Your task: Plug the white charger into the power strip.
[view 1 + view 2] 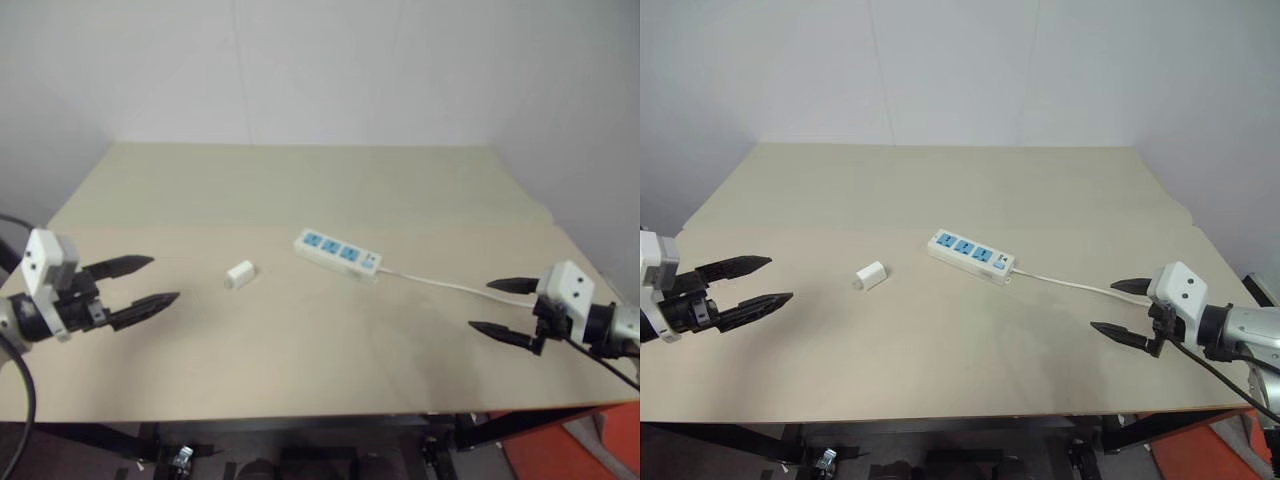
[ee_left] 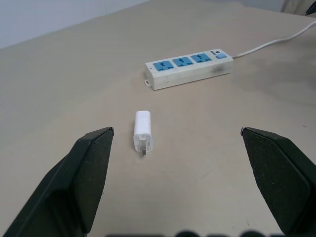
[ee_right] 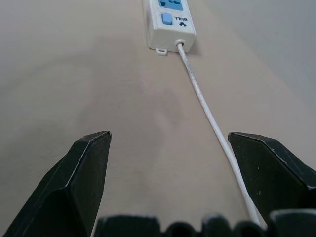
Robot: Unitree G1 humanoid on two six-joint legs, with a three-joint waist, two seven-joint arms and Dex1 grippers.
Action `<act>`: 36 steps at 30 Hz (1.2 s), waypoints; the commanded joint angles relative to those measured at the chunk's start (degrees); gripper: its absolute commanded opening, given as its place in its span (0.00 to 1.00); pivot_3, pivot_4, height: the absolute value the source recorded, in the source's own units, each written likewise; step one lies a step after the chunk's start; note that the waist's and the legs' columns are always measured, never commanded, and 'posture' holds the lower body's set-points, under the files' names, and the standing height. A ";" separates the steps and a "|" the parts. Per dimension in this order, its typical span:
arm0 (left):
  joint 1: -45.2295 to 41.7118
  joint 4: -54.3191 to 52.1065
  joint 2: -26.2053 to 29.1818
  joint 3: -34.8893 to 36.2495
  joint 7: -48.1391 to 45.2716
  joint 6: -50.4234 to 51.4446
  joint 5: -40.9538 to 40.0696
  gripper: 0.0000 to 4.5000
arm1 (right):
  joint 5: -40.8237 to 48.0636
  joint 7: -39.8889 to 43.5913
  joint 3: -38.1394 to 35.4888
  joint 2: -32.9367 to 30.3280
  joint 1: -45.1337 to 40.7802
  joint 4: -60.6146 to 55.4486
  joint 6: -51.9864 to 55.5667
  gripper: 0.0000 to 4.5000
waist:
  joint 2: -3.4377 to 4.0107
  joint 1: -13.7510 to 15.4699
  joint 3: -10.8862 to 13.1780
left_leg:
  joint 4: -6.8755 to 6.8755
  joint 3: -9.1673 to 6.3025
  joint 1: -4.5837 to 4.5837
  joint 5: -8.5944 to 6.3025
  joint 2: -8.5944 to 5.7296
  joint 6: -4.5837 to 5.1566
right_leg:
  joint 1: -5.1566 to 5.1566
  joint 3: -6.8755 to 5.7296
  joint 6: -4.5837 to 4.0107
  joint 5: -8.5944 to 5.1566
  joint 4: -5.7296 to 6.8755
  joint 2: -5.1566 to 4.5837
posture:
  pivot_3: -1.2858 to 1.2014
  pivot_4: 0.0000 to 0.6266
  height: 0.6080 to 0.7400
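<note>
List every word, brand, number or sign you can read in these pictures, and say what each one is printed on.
"BULL", with a small arrow-like mark beside it: printed next to the blue switch at the cord end of the power strip, seen upside down in the right wrist view.
A small dark mark by the same switch in the left wrist view: too small to read.
The white charger: no readable text.

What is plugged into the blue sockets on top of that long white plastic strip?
Nothing: all three sockets of the long white plastic power strip are empty. The small white charger block lies apart on the table.
</note>
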 commanded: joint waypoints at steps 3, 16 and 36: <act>-1.04 -0.05 0.91 0.09 -0.55 -0.40 -0.88 1.00 | 1.33 -0.81 -3.23 -0.99 0.34 -1.70 0.43 0.99 | 0.00 0.02 0.00 | 0.00 0.00 -0.01 0.00 0.00 0.00 | 0.00 0.00 0.00 0.00 -0.01 0.00 | 0.52 0.24 1.00; -0.43 -0.28 0.70 -0.62 -1.62 -1.27 -0.77 1.00 | 1.15 -1.18 -3.27 -0.41 1.47 -2.49 0.05 0.99 | 0.00 0.01 0.00 | 0.00 0.00 -0.01 0.00 0.00 0.00 | 0.00 0.00 0.00 0.00 -0.01 0.00 | 0.52 0.24 1.00; -23.38 7.39 -8.23 -20.49 -1.38 -3.70 3.38 1.00 | -10.63 -6.20 14.49 21.24 -34.18 40.48 -12.65 0.99 | -0.02 0.09 -0.02 | 0.09 -0.02 -0.11 0.01 -0.07 -0.01 | 0.05 -0.04 0.00 0.03 0.05 0.01 | 0.52 0.24 1.00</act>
